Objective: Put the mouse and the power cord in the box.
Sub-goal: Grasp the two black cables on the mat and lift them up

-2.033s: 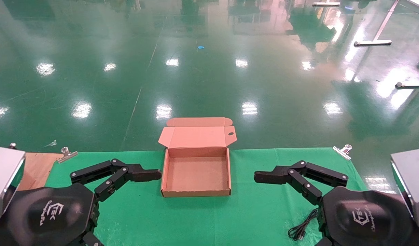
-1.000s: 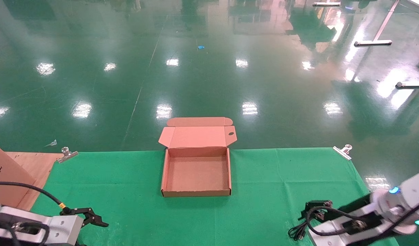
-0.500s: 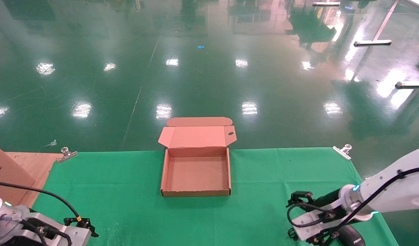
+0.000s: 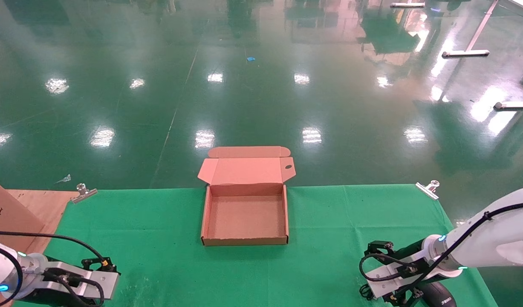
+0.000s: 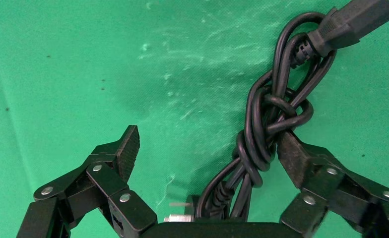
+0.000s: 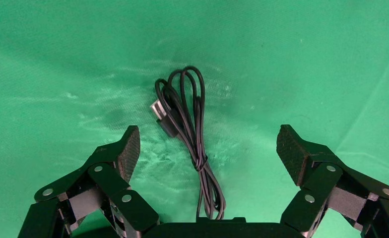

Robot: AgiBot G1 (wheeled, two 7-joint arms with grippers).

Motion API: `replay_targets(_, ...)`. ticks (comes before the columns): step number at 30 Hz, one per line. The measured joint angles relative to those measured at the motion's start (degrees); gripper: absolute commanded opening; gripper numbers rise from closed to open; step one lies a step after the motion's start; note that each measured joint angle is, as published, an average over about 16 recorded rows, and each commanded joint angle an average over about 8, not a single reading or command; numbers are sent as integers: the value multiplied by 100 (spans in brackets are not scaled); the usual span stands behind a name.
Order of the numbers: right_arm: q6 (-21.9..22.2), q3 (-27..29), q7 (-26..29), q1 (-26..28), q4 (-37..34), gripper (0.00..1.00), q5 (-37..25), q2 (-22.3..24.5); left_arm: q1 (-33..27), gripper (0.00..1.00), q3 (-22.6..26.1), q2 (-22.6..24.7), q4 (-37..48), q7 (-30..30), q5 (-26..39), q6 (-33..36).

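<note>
Head view: I have one shallow brown cardboard box (image 4: 244, 217) standing open at the middle of the green-covered counter (image 4: 329, 213), its lid folded back toward the far edge, nothing inside it. My left end effector (image 4: 100, 265) sits low at the near left corner, and my right end effector (image 4: 382, 248) sits low at the near right corner, both well apart from the box. Just beside the right arm at the near edge I see part of one small black oval mouse (image 4: 438, 296) with a white label. From here I cannot judge either end effector's opening.

Left wrist view: the left end effector (image 5: 210, 151) is spread wide and holds nothing. One bundled, knotted black power cord (image 5: 269, 124) lies on the green cloth between the fingers, closer to one of them, and its loops appear to touch that finger's pad (image 5: 289, 156). Its chunky plug lies beyond the fingertips.

Right wrist view: the right end effector (image 6: 208, 148) is also spread wide and empty. The mouse's thin black cable (image 6: 190, 134), one coiled bundle with a small flat connector, lies between the fingers, clear of both pads.
</note>
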Motion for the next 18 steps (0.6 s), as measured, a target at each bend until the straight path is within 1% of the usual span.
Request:
replay_targets(8,152,69,-350,75,-541,100,102,-156,-35,100,-23,12,196,196,-34,43)
replay_targets(18,123,123,-588,140,-876,100,183,-221,-91,100,-54,-28,348,376,-85,337)
